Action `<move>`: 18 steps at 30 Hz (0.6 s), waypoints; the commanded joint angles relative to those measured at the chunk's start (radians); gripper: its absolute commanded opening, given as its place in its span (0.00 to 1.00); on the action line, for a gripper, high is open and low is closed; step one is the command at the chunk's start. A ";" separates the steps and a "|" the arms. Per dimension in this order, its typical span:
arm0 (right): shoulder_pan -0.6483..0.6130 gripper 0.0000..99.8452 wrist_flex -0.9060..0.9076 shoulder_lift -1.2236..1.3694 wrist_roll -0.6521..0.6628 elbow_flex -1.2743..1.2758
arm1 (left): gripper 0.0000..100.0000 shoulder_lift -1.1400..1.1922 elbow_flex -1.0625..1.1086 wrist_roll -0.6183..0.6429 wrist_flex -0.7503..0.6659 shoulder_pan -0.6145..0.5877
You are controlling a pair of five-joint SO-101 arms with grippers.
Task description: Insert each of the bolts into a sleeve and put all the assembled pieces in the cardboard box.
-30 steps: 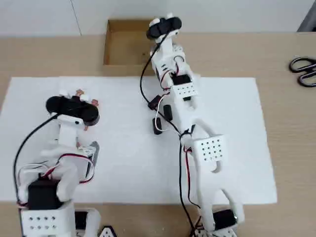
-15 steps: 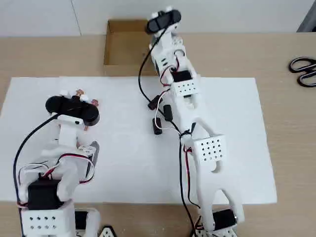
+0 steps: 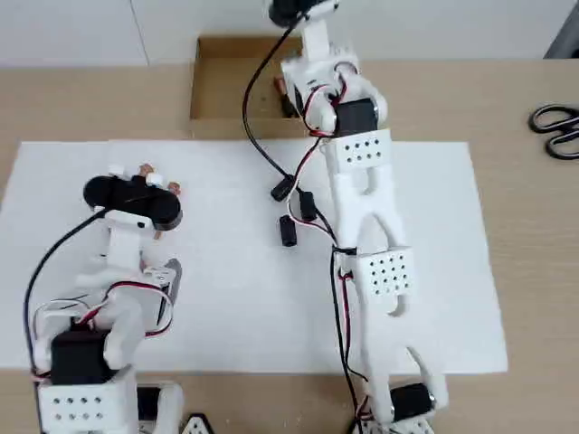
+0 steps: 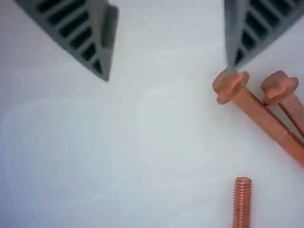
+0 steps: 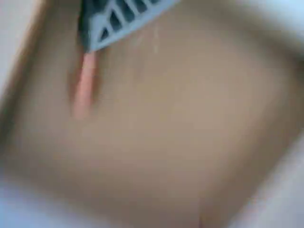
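Transfer stage of the bolt-and-sleeve task. Within the last second the right arm shifts a little further back and to the right, while the right claw [image 3: 291, 90] still hangs over the cardboard box [image 3: 226, 90] at the back of the desk [image 3: 507, 99]. The left arm keeps its place throughout. This shift suggests that one piece has just been delivered to the box. In the right wrist view a copper piece [image 5: 85, 90] lies along the box floor or just above it, right at the edge of the claw. Blur hides whether it carries a sleeve, and whether the right claw grips it or has let go cannot be told. The left claw [image 4: 168, 71] is spread wide above the sheet and holds nothing. Three loose bolts [image 4: 247, 104] lie beside it, the head of the nearest directly under one jaw tip, the others just outside the gap.
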 commanded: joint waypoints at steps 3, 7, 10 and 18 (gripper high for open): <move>0.022 0.13 0.389 -0.249 0.008 -0.048 | 0.15 -0.012 -0.012 0.029 -0.017 -0.005; 0.036 0.13 0.453 -0.331 0.009 -0.048 | 0.15 -0.012 -0.012 0.029 -0.017 -0.005; 0.065 0.13 0.456 -0.389 0.009 -0.048 | 0.15 -0.012 -0.012 0.029 -0.020 -0.005; 0.081 0.13 0.472 -0.611 0.058 0.130 | 0.15 -0.012 -0.012 0.029 -0.021 0.000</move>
